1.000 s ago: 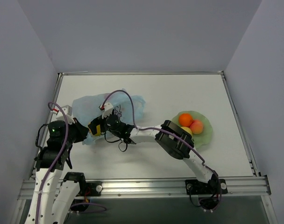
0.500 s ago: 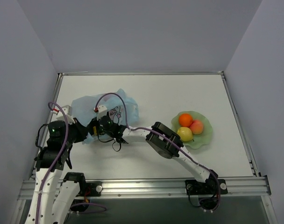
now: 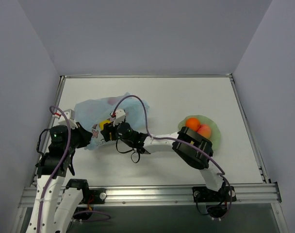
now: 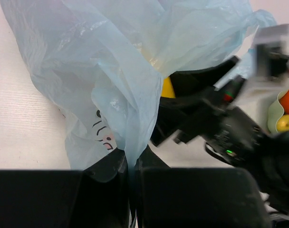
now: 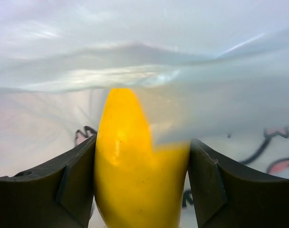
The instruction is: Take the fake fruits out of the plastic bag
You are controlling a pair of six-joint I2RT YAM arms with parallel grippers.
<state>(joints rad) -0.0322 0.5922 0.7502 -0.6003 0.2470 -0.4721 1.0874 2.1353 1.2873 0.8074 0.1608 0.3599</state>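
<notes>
One plastic bag [image 3: 96, 109], light blue and crumpled, is found at the 9 o'clock side of the table [image 3: 186, 97], with a near fold pinched between the clenched fingers of the left gripper [image 4: 131, 164]. One yellow fake fruit [image 5: 120, 137] is grasped on both flanks by the right gripper [image 5: 142, 156] among the bag's folds, with film draped over its upper part. One orange fruit [image 3: 192, 122] and one red fruit [image 3: 204, 129] are seated in the pale green dish [image 3: 216, 138] at 3 o'clock, partly masked by the right arm [image 3: 191, 145].
</notes>
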